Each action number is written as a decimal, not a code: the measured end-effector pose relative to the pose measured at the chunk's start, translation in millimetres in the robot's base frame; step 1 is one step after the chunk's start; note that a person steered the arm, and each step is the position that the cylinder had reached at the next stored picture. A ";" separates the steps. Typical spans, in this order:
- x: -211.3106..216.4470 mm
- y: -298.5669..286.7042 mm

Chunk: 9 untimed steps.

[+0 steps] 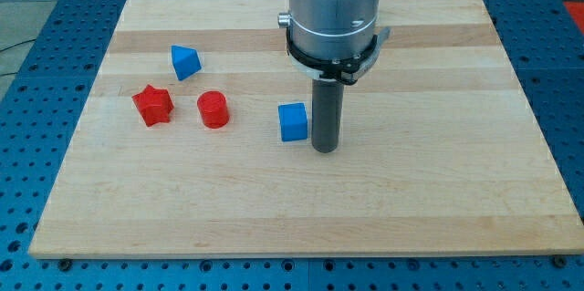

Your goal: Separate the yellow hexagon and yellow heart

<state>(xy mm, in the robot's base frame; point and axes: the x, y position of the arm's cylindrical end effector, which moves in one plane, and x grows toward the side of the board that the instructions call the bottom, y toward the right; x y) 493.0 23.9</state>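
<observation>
No yellow hexagon and no yellow heart show in the camera view; the arm's wide silver body (334, 4) covers part of the board's top middle. My tip (325, 150) rests on the wooden board (438, 191) near its middle. It stands just to the right of a blue cube (293, 122), very close to it or touching; I cannot tell which.
A red cylinder (213, 109) and a red star (152, 105) lie left of the blue cube. A blue triangular block (184, 61) lies above them at the upper left. A blue perforated table (36, 63) surrounds the board.
</observation>
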 end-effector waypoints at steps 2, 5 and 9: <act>0.0 -0.3; -2.9 8.7; -234.3 171.4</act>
